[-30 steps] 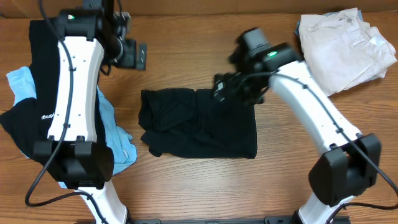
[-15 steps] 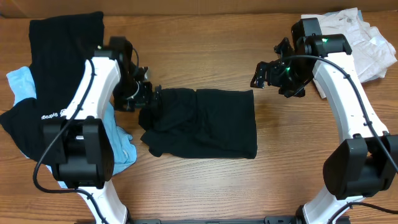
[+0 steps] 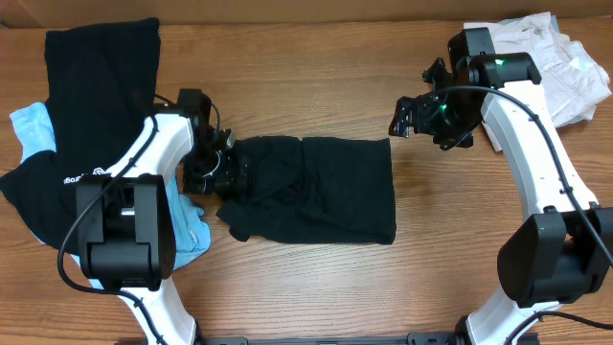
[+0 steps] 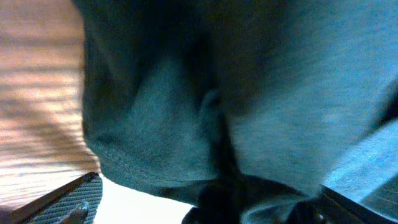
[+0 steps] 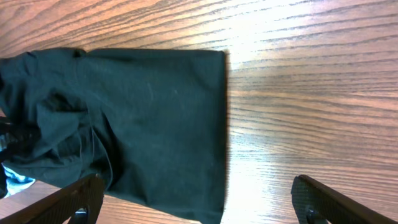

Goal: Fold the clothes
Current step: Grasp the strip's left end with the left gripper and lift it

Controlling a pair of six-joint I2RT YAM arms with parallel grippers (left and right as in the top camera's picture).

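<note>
Left gripper (image 3: 226,171) sits low at the left edge of the black garment (image 3: 316,192), which lies spread on the middle of the table (image 3: 316,297); from above I cannot tell how its fingers stand. The right gripper (image 3: 409,115) hangs over bare wood just past the garment's top right corner, apart from it. Dark clothes (image 3: 96,86) and a blue cloth (image 3: 187,225) crowd the left side, and white clothes (image 3: 532,67) lie far right.

On the left wrist camera the fingers (image 4: 68,202) are spread wide, with dark fabric bunched between them, unclamped.

On the right wrist camera the fingers (image 5: 74,199) are wide apart and grasp nothing. The garment's straight edge lies below, with bare wood beside it.
</note>
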